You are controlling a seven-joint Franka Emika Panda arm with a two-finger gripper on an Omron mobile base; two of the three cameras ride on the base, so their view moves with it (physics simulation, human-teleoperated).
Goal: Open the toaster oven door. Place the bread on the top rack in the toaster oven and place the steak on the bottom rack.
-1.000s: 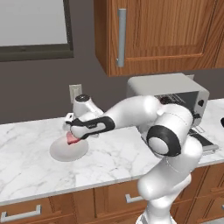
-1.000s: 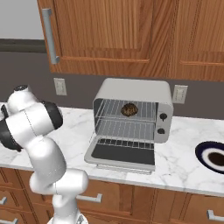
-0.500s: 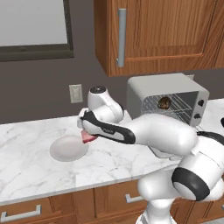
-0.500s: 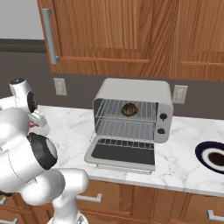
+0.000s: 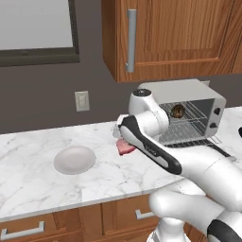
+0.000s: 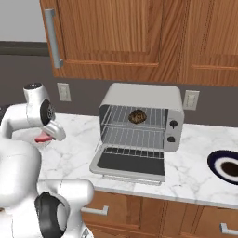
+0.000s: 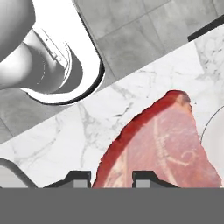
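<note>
My gripper point(image 7: 112, 179) is shut on the steak point(image 7: 162, 148), a flat pink-red slab with a darker red edge, held above the marble counter. In the left base view the steak point(image 5: 125, 148) hangs under the gripper point(image 5: 123, 143), between the plate and the toaster oven point(image 5: 189, 97). The toaster oven door point(image 6: 130, 163) lies open and flat on the counter. The bread point(image 6: 137, 116), a dark-brown lump, sits on the top rack point(image 6: 116, 122). The bottom rack point(image 6: 135, 138) holds nothing. The gripper point(image 6: 47, 135) with the steak point(image 6: 42, 138) is well left of the oven.
A round white plate point(image 5: 73, 159) lies on the counter left of the hand. A dark-rimmed dish point(image 6: 227, 167) sits at the counter's far right. Wooden wall cabinets point(image 6: 139, 37) hang above the oven. A wall socket point(image 5: 82, 100) is behind the plate.
The arm has swung right, carrying the steak off the white plate and toward the open oven. The oven and the bread have stayed put.
</note>
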